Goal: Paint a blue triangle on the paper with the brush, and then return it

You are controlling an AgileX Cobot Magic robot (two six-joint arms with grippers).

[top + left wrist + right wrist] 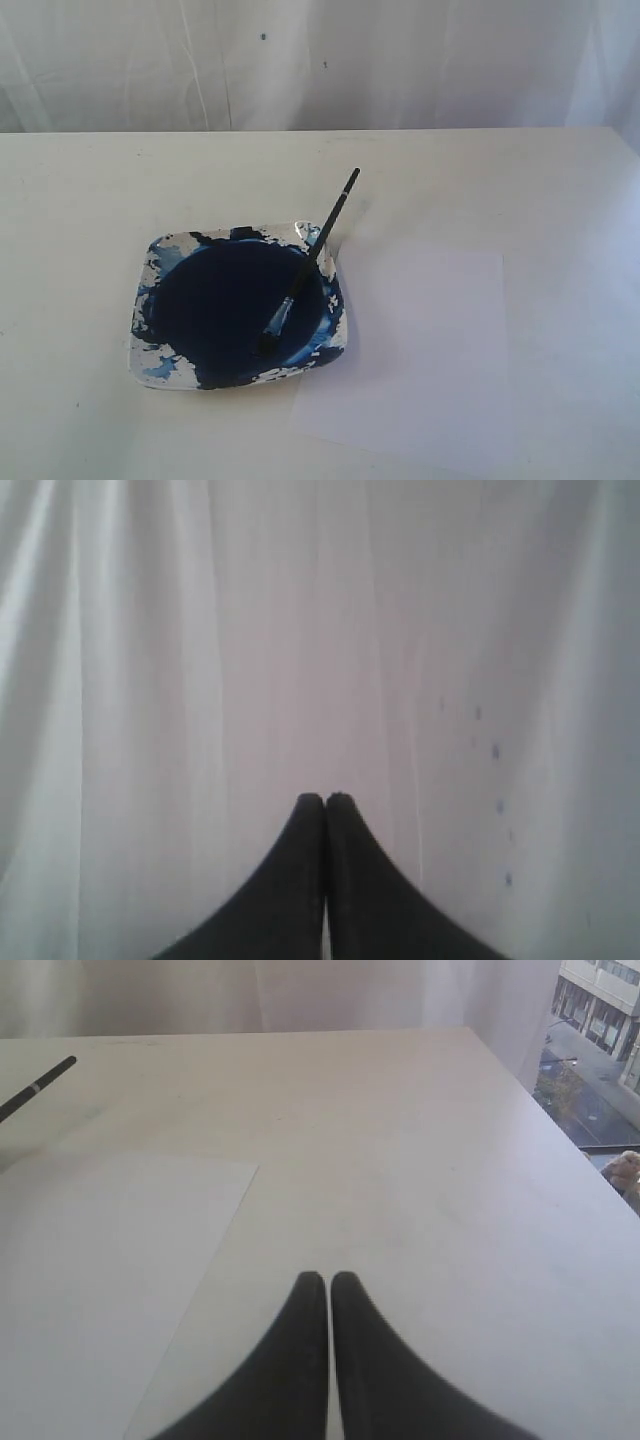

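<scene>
The black-handled brush (pixel 310 262) lies in the paint dish (pixel 160 365), bristles in the dark navy pool and handle leaning over the far right rim. The blank white paper (pixel 420 350) lies just right of the dish; no blue triangle shows on it. Neither gripper appears in the exterior view. My left gripper (pixel 325 798) is shut with nothing held, facing only a white curtain. My right gripper (pixel 328 1278) is shut and empty, above bare table beside the paper (pixel 110 1270). The brush's handle end (pixel 35 1088) shows at the edge of the right wrist view.
A white table (pixel 90 200) carries everything, with a white curtain (pixel 300 60) behind it. The table's right edge (pixel 560 1150) shows in the right wrist view, with a window onto buildings beyond.
</scene>
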